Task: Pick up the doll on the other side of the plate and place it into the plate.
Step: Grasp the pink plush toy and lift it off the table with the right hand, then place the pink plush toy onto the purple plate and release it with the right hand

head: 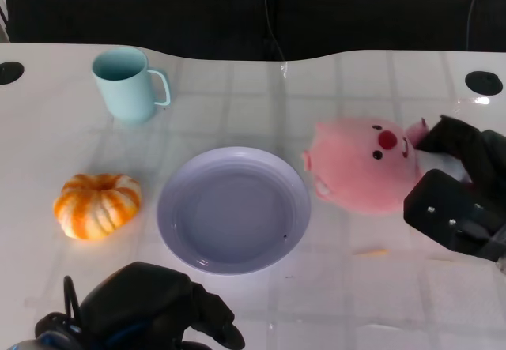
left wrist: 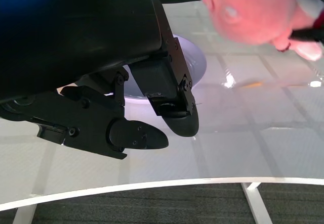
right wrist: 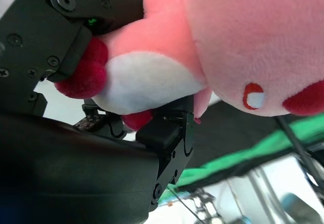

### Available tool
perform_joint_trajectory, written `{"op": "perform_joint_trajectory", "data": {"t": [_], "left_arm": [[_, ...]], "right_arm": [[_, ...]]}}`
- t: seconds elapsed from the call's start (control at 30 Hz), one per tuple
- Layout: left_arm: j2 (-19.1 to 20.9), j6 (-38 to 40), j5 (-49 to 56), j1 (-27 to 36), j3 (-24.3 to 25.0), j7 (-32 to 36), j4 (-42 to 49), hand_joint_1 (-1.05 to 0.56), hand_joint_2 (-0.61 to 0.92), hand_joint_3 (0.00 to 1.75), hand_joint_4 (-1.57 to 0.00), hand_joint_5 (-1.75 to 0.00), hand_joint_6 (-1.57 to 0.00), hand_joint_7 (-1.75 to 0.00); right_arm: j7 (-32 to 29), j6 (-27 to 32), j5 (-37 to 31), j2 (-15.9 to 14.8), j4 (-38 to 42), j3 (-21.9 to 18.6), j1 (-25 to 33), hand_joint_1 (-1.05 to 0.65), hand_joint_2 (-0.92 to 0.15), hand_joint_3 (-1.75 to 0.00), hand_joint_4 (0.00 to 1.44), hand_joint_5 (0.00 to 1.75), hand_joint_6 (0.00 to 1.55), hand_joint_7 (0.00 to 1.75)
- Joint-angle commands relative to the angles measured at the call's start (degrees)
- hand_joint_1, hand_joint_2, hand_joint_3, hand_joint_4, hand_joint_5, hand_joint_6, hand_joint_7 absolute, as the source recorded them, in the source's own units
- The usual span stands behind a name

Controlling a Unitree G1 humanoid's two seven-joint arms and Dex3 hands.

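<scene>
Pink plush fills your right hand [head: 455, 196]: its black fingers [right wrist: 96, 11] clamp the doll's [head: 364, 166] body, pressing into the white belly from both sides. You see the doll held just beside the lavender plate [head: 183, 231], on the right hand's inner side, head toward the plate and not yet over it. Your left hand [head: 154, 306] sits low at the desk's [head: 316, 302] near edge, just short of the plate, holding nothing, its fingers [left wrist: 177, 118] loosely extended. Beyond the left hand, an orange pumpkin toy [head: 97, 205] lies beside the plate; farther out stands a mint-green mug [head: 126, 84].
</scene>
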Motion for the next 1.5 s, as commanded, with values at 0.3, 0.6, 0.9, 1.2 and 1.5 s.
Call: {"op": "perform_joint_trajectory", "data": {"t": [0.3, 0.6, 0.9, 1.2, 1.5], "left_arm": [[-0.61, -1.58, 1.33, -0.55, -0.76, 2.09, 2.17, -0.23, 0.92, 0.22, -0.78, -1.28, -1.11, -0.01], [-2.25, -0.19, 2.74, -1.13, -2.39, 1.74, 2.39, -0.23, 0.92, 0.24, -0.78, -1.23, -1.1, 0.0], [-2.97, -1.66, 4.17, -1.64, -4.13, 3.08, 2.93, -0.23, 0.92, 0.21, -0.83, -1.21, -1.11, -0.01], [-3.41, -1.19, 3.97, -1.59, -4.2, 2.88, 2.71, -0.24, 0.92, 0.22, -0.79, -1.28, -1.11, -0.01], [-2.92, -1.29, 4.52, -1.77, -4.03, 2.89, 2.81, -0.24, 0.92, 0.23, -0.79, -1.26, -1.11, -0.01]], "right_arm": [[5.95, 1.31, 3.9, 5.5, -13.24, -0.06, -0.58, -0.12, -0.32, -1.37, 0.95, 1.75, 0.78, 1.75], [8.96, 4.33, 0.74, 11.65, -11.08, 5.29, -6.23, -0.12, -0.34, -1.31, 0.94, 1.75, 0.77, 1.75], [9.78, 4.79, 0.18, 16.59, -2.91, 8.21, -10.45, -0.11, -0.35, -1.26, 0.95, 1.75, 0.77, 1.73], [20.03, 7.03, 0.95, 15.91, -1.84, 10.54, -10.2, -0.22, -0.88, -0.23, 0.59, 0.69, 0.71, 0.14], [22.17, 4.93, -0.17, 13.76, -4.07, 11.63, -8.53, -0.44, -0.92, -0.18, 0.48, 0.46, 0.6, 0.01]]}}
